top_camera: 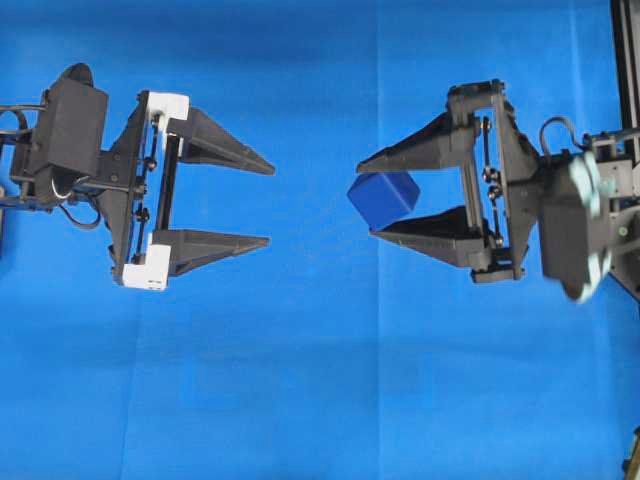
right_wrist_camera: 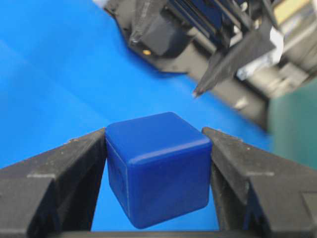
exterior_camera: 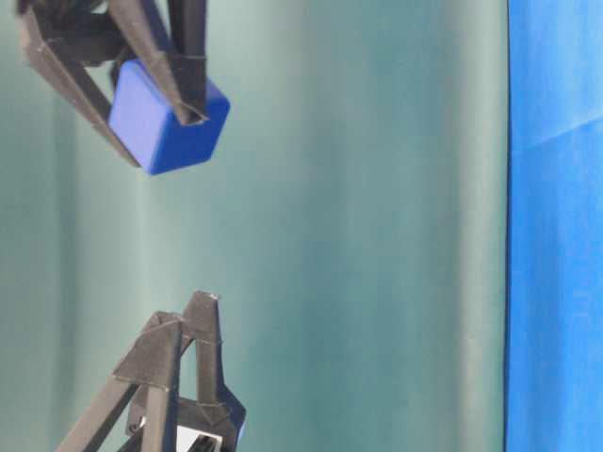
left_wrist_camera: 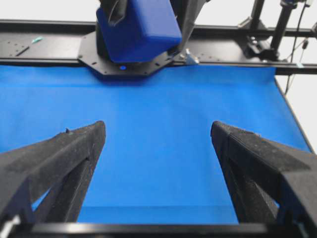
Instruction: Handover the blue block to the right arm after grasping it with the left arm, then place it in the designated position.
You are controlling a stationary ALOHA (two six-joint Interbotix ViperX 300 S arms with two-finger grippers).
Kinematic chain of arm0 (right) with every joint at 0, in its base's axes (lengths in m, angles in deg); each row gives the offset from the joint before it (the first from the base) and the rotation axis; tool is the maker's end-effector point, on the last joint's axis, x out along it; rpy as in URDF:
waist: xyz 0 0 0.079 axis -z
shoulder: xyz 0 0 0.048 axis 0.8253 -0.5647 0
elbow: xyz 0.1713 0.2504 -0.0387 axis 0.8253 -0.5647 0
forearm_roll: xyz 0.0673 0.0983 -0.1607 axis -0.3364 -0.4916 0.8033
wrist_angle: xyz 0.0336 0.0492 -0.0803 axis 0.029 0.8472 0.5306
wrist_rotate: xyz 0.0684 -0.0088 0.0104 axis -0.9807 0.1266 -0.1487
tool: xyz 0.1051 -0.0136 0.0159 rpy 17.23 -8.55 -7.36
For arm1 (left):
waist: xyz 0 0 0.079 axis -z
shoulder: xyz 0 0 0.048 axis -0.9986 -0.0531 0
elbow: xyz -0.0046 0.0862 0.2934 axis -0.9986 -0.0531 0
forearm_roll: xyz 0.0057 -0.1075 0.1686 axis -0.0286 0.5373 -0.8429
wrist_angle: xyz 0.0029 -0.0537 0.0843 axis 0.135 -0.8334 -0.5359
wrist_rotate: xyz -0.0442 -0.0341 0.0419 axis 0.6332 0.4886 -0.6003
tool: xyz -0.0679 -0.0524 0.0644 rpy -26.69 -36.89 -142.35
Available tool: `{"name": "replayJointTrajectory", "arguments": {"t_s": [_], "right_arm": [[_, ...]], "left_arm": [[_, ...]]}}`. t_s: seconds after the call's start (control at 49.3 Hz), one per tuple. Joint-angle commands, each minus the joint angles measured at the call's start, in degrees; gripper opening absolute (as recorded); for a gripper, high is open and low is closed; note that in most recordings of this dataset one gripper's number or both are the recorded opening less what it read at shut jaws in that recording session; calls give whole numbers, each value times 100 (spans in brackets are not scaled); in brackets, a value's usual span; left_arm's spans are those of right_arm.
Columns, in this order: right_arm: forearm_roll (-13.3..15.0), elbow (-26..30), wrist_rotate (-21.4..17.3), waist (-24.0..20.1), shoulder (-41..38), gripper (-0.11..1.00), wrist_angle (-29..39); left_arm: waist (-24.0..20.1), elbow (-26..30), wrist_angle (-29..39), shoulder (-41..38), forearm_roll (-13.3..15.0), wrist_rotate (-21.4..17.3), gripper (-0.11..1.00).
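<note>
Right pincer (top_camera: 372,197) clamped on block (top_camera: 383,198), held above blue cloth (top_camera: 300,380); left pincer (top_camera: 270,203) spread wide, empty, facing it, well apart from block.

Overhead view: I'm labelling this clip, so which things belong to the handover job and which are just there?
Job:
blue block, clamped in the right gripper
left gripper, open and empty

Just there:
blue cloth
black frame rail behind the cloth
</note>
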Motion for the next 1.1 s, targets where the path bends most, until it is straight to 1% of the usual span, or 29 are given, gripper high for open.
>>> {"name": "replayJointTrajectory", "arguments": {"t_s": [0.0, 0.203, 0.284, 0.325, 0.365, 1.075], "right_arm": [[-141, 70, -519, -9, 97, 52, 53], [-193, 70, -2021, -9, 149, 52, 105], [-193, 70, -2417, -9, 167, 52, 167], [-193, 70, -2540, -9, 176, 52, 202], [-185, 79, -2584, -9, 167, 52, 229], [-167, 97, -2593, -9, 167, 52, 255]], "left_arm": [[-18, 70, -18, 88, -9, -9, 92], [-18, 62, -9, 97, -9, -9, 92], [-18, 62, -9, 97, -18, -18, 92], [-18, 62, -9, 97, -18, -18, 92], [-18, 70, -9, 97, -9, -18, 92], [-18, 62, -9, 97, -18, -26, 92]]}}
